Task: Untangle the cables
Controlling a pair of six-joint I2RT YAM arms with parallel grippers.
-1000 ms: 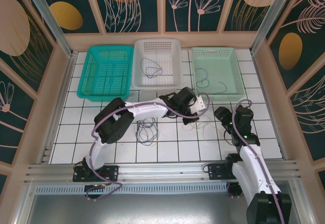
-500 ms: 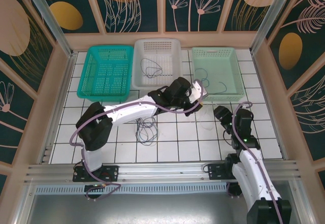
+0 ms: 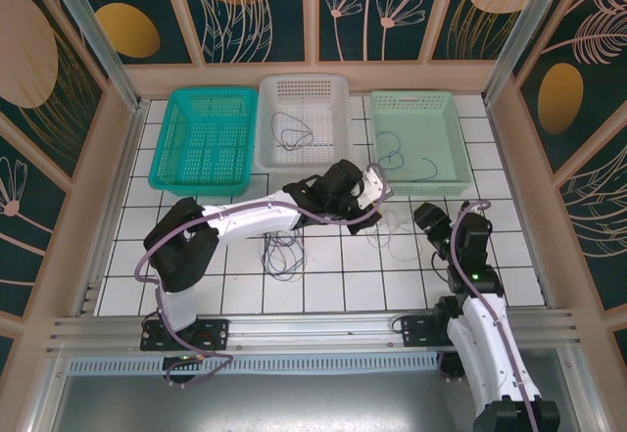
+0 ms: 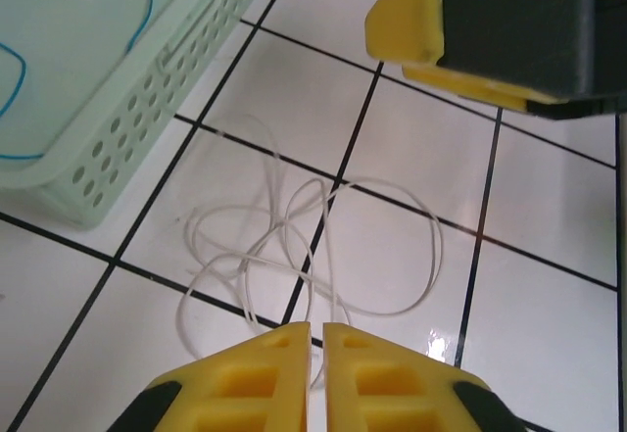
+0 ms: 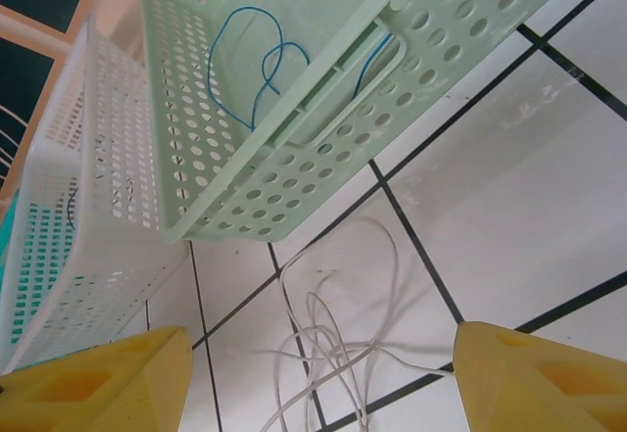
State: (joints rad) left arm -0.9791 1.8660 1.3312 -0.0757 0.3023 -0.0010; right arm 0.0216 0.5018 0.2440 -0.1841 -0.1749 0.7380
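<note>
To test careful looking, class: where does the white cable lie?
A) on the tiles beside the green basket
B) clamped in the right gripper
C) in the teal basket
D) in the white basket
A: the white cable lies in loose loops on the tiles, just outside the wall of the green basket.
</note>
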